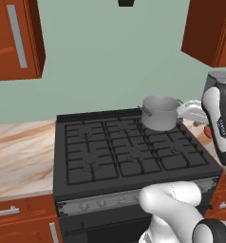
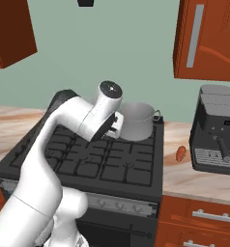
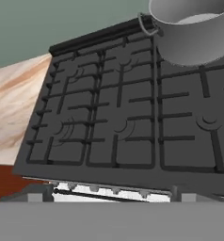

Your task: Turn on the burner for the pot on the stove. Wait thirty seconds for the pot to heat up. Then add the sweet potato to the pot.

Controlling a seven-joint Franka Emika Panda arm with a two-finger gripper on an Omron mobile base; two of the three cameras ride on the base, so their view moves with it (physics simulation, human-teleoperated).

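Observation:
The shiny pot (image 1: 160, 112) (image 2: 136, 120) (image 3: 194, 33) stands on the back right burner of the black stove (image 1: 124, 152) (image 2: 97, 159) (image 3: 123, 117). Its silver knob strip (image 1: 100, 203) (image 2: 119, 205) (image 3: 104, 189) runs along the front. The orange-red sweet potato (image 2: 180, 153) lies on the counter to the right of the stove, beside the coffee machine. My gripper (image 2: 116, 124) (image 3: 109, 197) hovers above the stove, in front of the pot and apart from it. It is open and holds nothing, with its fingertips (image 3: 36, 196) far apart.
A dark grey coffee machine (image 2: 217, 130) stands on the right counter. Marble counter (image 1: 20, 152) lies left of the stove. Red-brown wall cabinets (image 1: 15, 38) (image 2: 208, 38) hang on both sides, with drawers (image 2: 199, 217) below the counter.

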